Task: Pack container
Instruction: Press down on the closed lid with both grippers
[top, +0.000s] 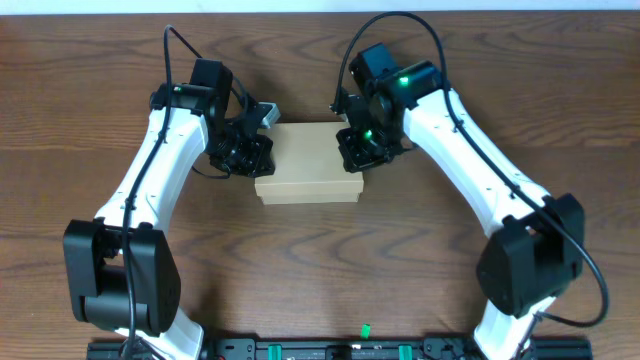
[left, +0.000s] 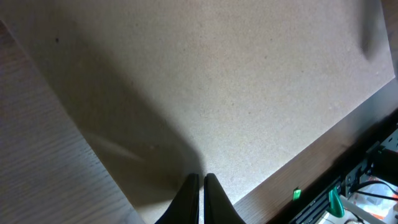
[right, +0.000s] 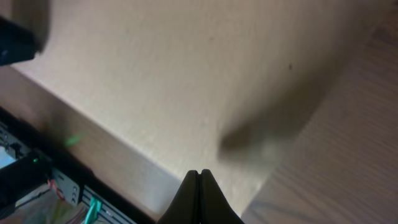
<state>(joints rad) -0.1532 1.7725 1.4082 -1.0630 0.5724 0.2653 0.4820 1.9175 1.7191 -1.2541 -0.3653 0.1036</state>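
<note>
On my left, the white-and-black left arm (top: 150, 190) reaches in from the near edge of the brown wood-grain table (top: 80, 60). Its black two-finger left gripper (top: 243, 152) sits at the left end of the small rectangular plain tan cardboard box (top: 308, 162). From the left wrist camera I see the left gripper (left: 200, 178) with both fingers pressed together and nothing between them. The tips point down over the flat tan top of the box (left: 217, 81), close to its near edge. I cannot tell whether they actually touch the cardboard. A strip of the table (left: 37, 162) shows on the left of that view.

The box lies in the middle of the table between the two grippers, long side across my view. Its flap lid is down flat, and the front wall faces the black rail (top: 330, 350) at the near edge.

On the right, the black two-finger right gripper (top: 362, 148) hangs over the box's near right corner, carried by the white-and-black right arm (top: 480, 170). In the right wrist camera the right gripper (right: 199, 174) is closed too, finger against finger, holding nothing. It sits above the box top (right: 186, 74), with the table (right: 348, 155) beside it on the right. Contact I cannot confirm here either.
</note>
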